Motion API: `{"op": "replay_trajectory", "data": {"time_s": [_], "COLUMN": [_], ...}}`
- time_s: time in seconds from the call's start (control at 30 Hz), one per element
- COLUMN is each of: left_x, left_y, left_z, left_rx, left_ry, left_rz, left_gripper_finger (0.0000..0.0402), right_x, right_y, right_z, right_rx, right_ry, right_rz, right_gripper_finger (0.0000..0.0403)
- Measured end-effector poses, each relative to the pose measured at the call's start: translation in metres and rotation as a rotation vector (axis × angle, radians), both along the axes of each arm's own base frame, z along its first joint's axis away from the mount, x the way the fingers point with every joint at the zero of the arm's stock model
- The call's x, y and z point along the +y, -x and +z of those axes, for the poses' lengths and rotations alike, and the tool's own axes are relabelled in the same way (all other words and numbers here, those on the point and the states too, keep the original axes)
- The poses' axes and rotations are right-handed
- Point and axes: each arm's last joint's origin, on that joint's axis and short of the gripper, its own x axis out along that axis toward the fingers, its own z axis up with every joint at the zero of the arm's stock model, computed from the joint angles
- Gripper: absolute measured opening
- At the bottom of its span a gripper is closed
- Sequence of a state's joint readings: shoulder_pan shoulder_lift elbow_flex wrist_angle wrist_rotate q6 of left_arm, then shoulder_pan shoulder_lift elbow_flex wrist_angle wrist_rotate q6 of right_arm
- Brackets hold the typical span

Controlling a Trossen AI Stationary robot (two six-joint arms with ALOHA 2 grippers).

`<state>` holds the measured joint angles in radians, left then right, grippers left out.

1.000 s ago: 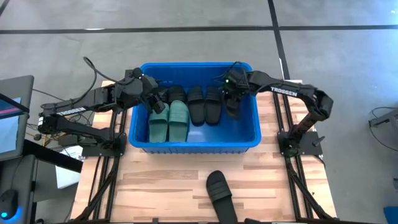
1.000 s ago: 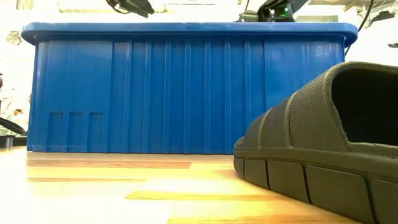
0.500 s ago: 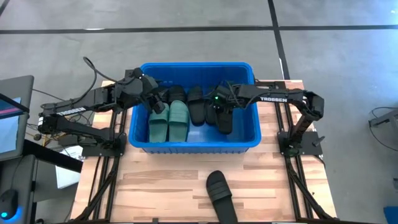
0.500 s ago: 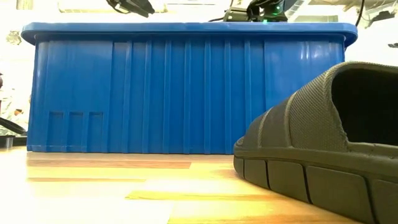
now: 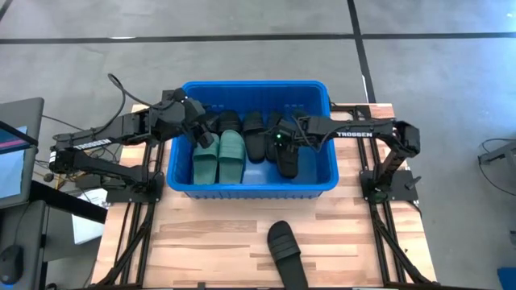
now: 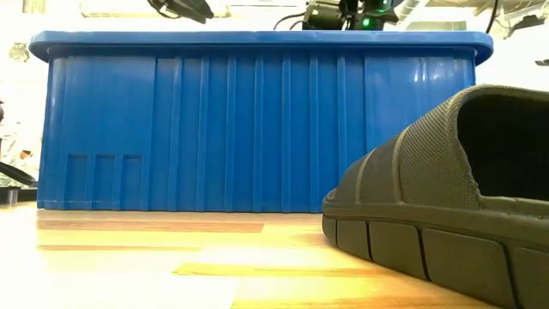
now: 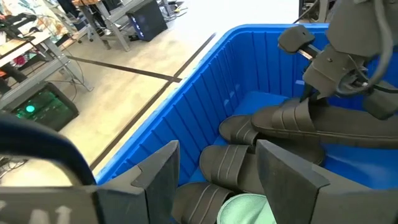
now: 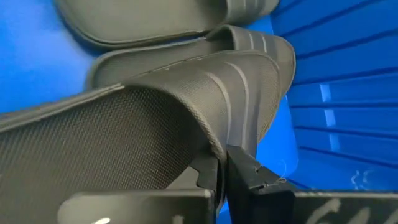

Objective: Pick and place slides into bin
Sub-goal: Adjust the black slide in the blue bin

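Note:
The blue bin stands at the table's far middle. It holds two green slides on its left and several black slides beside them. My right gripper is inside the bin, shut on another black slide, which also shows in the left wrist view. Over the bin's left end hovers my left gripper, open and holding nothing. One more black slide lies sole-down on the table near the front edge. My right gripper pinches the edge of the black slide's wide strap between its two shut fingers. The fingers slant down from the table's right side. The slide hangs below them over the black slides in the bin; whether it touches them I cannot tell.
The bin's tall ribbed near wall stands between the table's front and the slides inside. Bare wooden table lies in front of the bin. A monitor and cables stand off the table's left side.
My right gripper, still shut on the black slide, has carried it from the bin's far right corner toward the table's left and near edges and a little down, deeper into the bin. The left arm has stayed still.

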<state>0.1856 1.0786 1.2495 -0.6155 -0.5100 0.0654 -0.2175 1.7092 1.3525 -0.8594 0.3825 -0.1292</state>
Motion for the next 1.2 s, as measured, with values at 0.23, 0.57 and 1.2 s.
{"op": "replay_trajectory", "data": {"time_s": [0.23, 0.57, 1.2], "left_x": [0.000, 0.000, 0.000], "left_y": [0.000, 0.000, 0.000], "left_z": [0.000, 0.000, 0.000], "left_rx": [0.002, 0.010, 0.011], "left_ry": [0.000, -0.010, -0.010], "left_rz": [-0.005, -0.010, -0.012], "left_gripper_finger": [0.0199, 0.0199, 0.0199], "right_x": [0.013, 0.024, 0.021], "right_y": [-0.003, -0.003, -0.001], "right_z": [0.000, -0.001, -0.001], "right_rx": [-0.006, 0.003, 0.004], "right_ry": [0.008, -0.011, -0.040], "right_rz": [0.012, 0.017, 0.007], "right_gripper_finger": [0.0001, 0.0001, 0.0001]}}
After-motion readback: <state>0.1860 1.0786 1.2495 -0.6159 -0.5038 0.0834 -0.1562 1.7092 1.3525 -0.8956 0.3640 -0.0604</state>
